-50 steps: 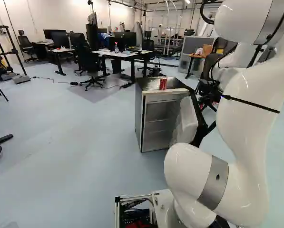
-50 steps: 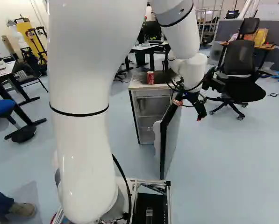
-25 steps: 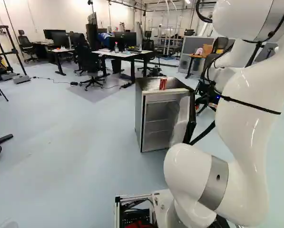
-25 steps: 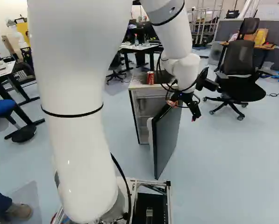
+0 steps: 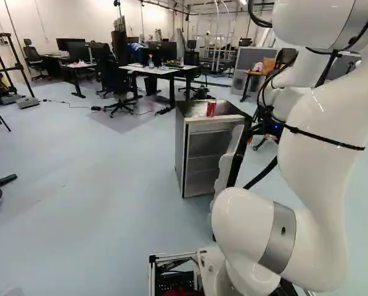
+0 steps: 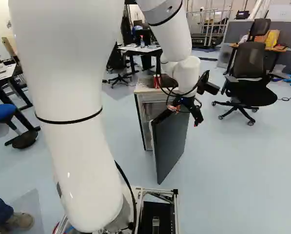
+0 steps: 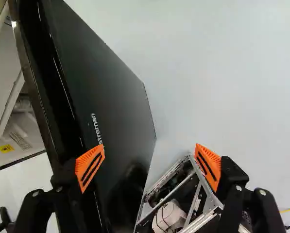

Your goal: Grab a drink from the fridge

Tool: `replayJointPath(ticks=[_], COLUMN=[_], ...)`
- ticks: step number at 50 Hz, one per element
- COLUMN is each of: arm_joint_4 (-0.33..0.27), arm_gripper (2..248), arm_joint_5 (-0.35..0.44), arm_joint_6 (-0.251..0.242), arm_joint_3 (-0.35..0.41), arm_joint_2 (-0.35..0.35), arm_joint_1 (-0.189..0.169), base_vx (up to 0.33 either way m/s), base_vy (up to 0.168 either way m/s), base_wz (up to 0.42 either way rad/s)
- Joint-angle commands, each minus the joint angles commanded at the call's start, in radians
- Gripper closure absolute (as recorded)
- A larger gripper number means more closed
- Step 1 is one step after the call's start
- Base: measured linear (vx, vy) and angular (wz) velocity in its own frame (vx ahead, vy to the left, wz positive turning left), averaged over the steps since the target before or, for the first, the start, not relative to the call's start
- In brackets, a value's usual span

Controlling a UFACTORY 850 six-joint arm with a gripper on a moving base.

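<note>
A: State of fingers (image 7: 90,167)?
B: Spread wide, grasping nothing. One at the edge of the open door (image 6: 172,141), contact uncertain; the other out past its outer face.
A: Why there?
B: Presumably to swing the door by its free edge, which would need no grip, and close it.
A: Drink?
B: Red can (image 5: 211,108) upright on top of the fridge (image 5: 180,148) (odd, given the task's wording). Cannot make out any inside.
</note>
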Motion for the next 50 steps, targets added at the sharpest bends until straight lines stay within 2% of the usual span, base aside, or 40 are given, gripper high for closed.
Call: replayJointPath(ticks=[50], arm_joint_4=[0.000], arm_gripper=[3], arm_joint_5=[0.000], arm_joint_6=[0.000], arm_joint_3=[0.093], arm_joint_2=[0.077], arm_joint_1=[0.111], base_vx=[0.000], base_vy=[0.000], base_wz=[0.000])
